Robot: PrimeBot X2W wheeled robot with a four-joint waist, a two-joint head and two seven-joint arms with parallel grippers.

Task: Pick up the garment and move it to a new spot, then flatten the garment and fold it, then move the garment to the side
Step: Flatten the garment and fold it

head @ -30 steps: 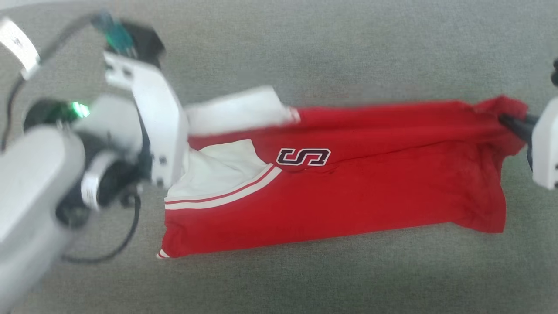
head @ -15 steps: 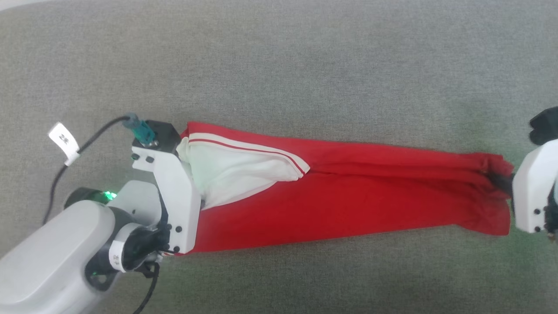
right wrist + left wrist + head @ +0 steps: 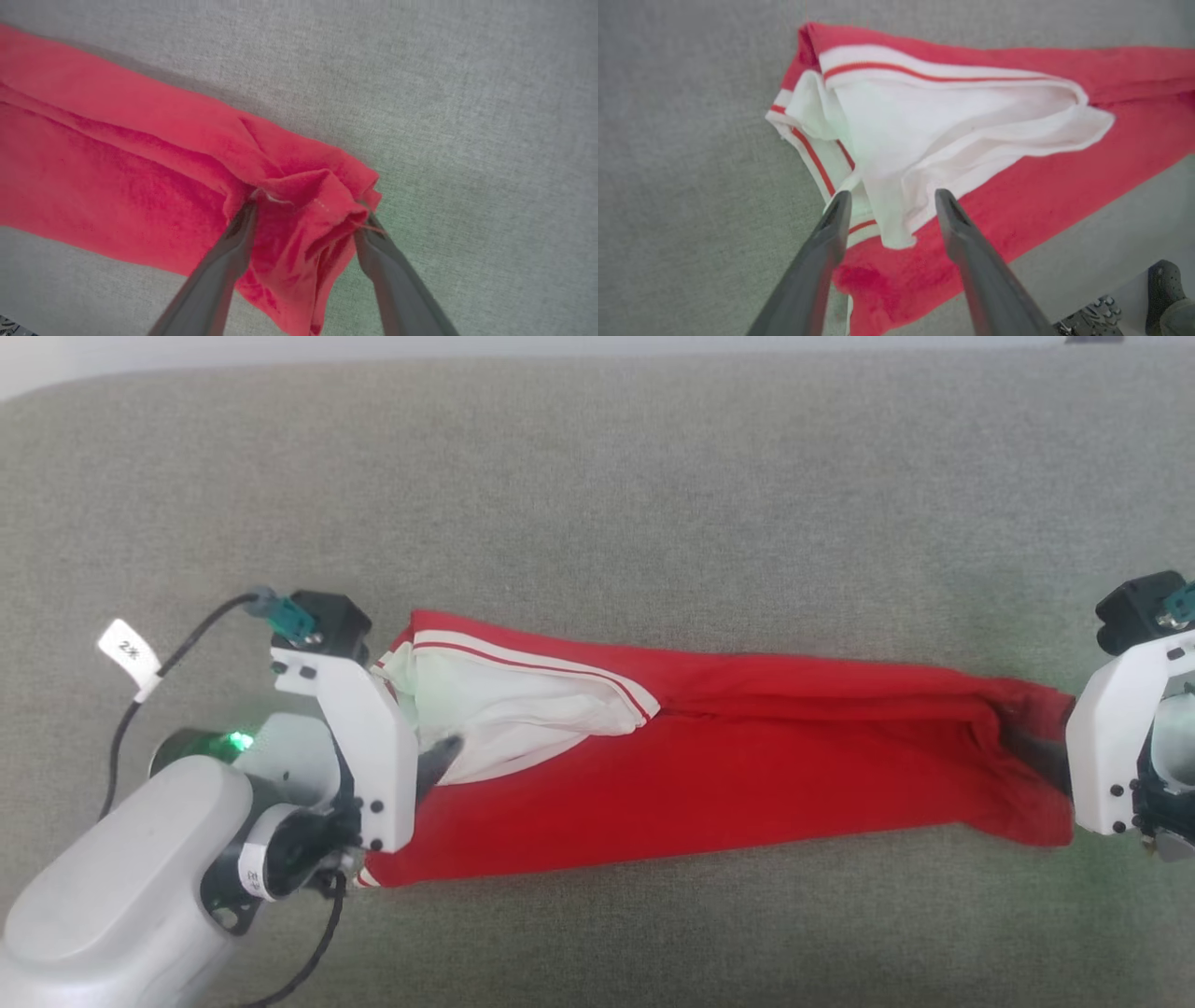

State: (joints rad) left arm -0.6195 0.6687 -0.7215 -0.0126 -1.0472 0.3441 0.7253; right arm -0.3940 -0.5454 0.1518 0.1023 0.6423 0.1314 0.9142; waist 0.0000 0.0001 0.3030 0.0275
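Shirt [image 3: 747,784] lies as a long red band across mid-frame on the grey cushion [image 3: 597,523], long axis left to right — the left gripper [image 3: 892,199], jaws apart, straddles its white-sleeve end at left; the right gripper [image 3: 306,218], jaws apart, brackets the bunched hem at far right.

Small white tag [image 3: 129,651] on black cable [image 3: 187,639], bearing dark print, perhaps "2" and one further character, too blurred to confirm. White band [image 3: 250,875] around left forearm [image 3: 112,896], print unreadable.

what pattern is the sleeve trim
The sleeve trim is white with a thin red stripe, clearest in the left wrist view.
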